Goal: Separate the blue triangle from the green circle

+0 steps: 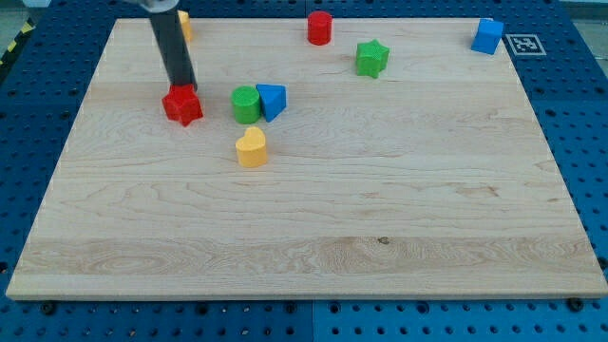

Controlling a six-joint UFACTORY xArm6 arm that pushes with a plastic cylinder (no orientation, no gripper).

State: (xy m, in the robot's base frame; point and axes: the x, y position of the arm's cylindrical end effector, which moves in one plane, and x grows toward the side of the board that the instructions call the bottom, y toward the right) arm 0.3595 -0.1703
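Left of touching green circle (246, 104) and blue triangle (273, 101): my tip (185, 88) at red star (182, 105).

A pale wooden board (313, 228) lies on a blue perforated table (579, 114), evenly lit.

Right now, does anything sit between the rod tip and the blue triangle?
Yes. My tip is at the red star, toward the view's left. The green circle stands between it and the blue triangle, touching the triangle's left side.
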